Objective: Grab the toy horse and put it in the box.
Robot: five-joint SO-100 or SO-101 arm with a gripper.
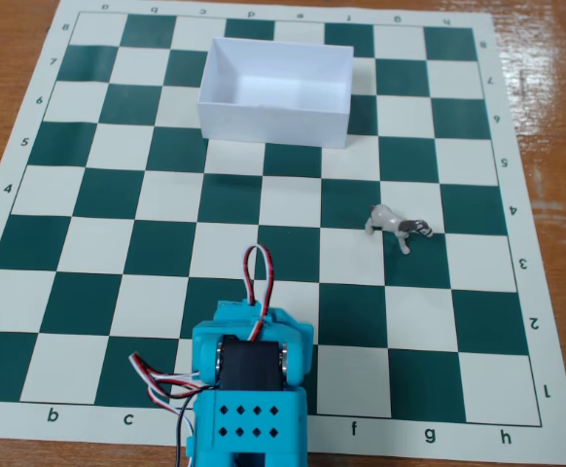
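From my feed, the wooden desk (555, 117) shows as brown strips along the left and right edges of the frame, and nearly all of it is covered by a green-and-cream chessboard mat (98, 243) with letters along the bottom and numbers up the sides. Next in size is my turquoise arm (252, 389), entering at bottom centre, with a black motor set in its housing and red, white and black wires looping off its top and left side. I only see its rear section, so I cannot tell whether the claw is open or closed. The box (273, 122), white and open-topped, sits at upper centre of the frame, its inside bare. Smallest is the toy horse (397, 227), pale with a darker head, standing on its legs right of centre, well apart from the box and from the arm
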